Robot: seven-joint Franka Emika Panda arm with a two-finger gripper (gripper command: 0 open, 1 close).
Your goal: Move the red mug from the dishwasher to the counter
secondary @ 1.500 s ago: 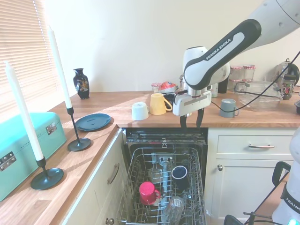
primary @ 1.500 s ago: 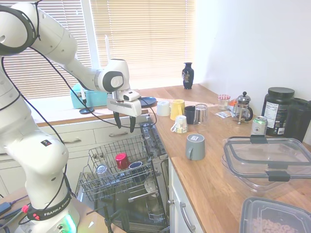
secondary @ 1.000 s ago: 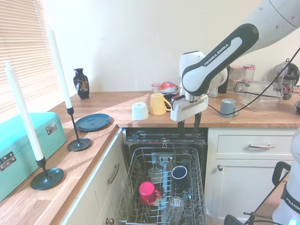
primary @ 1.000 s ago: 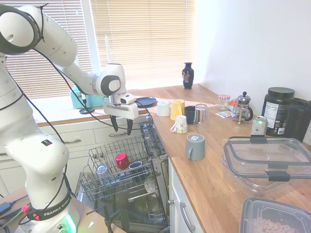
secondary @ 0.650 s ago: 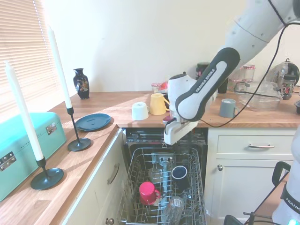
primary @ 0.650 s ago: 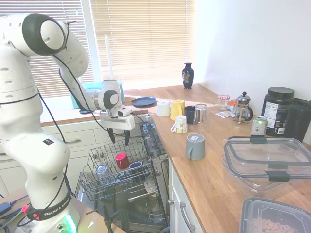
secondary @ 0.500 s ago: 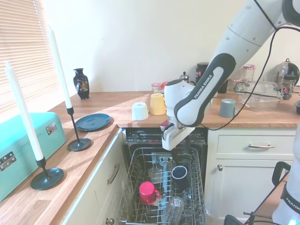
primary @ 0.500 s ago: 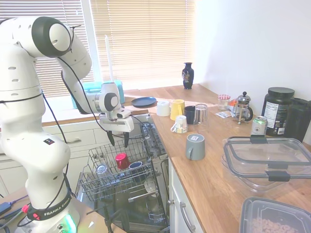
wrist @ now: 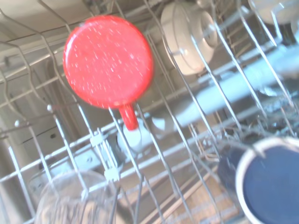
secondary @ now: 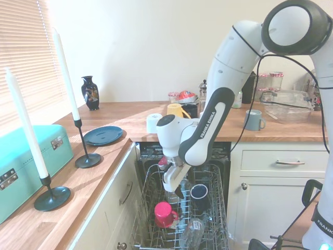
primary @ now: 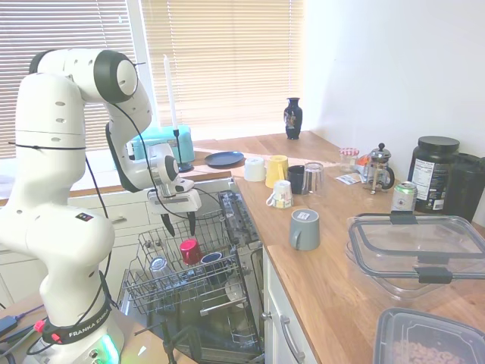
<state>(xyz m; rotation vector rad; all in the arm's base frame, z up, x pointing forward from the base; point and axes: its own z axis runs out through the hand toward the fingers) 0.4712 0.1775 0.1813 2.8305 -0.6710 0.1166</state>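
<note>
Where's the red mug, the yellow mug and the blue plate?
red mug [wrist: 108, 60], wrist view, on its flat upturned bottom.
yellow mug [primary: 276, 171], first exterior view, on its side.
blue plate [secondary: 103, 135], second exterior view, on its middle.

Home kitchen: wood counter [primary: 318, 258], open dishwasher [primary: 193, 303], mugs.

The red mug [primary: 189, 250] sits upside down in the pulled-out wire rack [primary: 163, 284], its flat base open from above. The gripper [primary: 177, 225] hangs just over it with fingers spread and nothing between them and the mug. Close by in the rack stand a dark blue cup [secondary: 199, 194] and a clear glass [secondary: 191, 232], and upright rack wires crowd the mug's sides. On the worktop [primary: 341, 280], a bare stretch lies between the grey mug [primary: 305, 229] and the cluster around the yellow mug [primary: 276, 171].
</note>
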